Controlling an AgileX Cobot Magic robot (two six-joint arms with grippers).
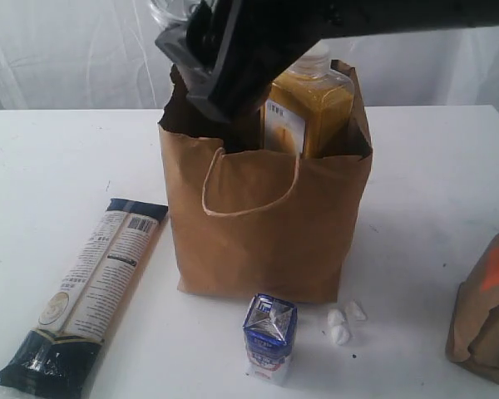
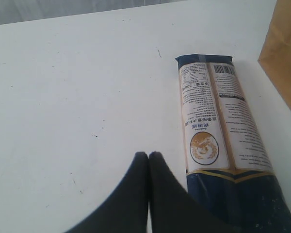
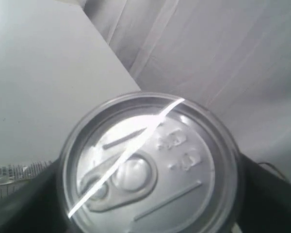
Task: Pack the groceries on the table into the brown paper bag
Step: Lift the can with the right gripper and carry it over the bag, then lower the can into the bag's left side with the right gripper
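The brown paper bag (image 1: 266,224) stands upright mid-table with the yellow-grain bottle (image 1: 316,108) upright inside it. My right gripper (image 1: 204,62) hangs over the bag's left rim, shut on the silver-topped can (image 3: 150,165), whose pull-tab lid fills the right wrist view. The can's shiny rim (image 1: 170,10) shows at the exterior view's top edge. The long navy-cream packet (image 1: 91,287) lies flat left of the bag. My left gripper (image 2: 149,155) is shut and empty, low over the table beside the packet (image 2: 218,141).
A small blue-white carton (image 1: 270,337) stands in front of the bag. The brown pouch with orange label (image 1: 491,307) sits at the right edge. White scraps (image 1: 341,324) lie by the bag's front corner. The white table (image 1: 50,166) meets a white curtain behind.
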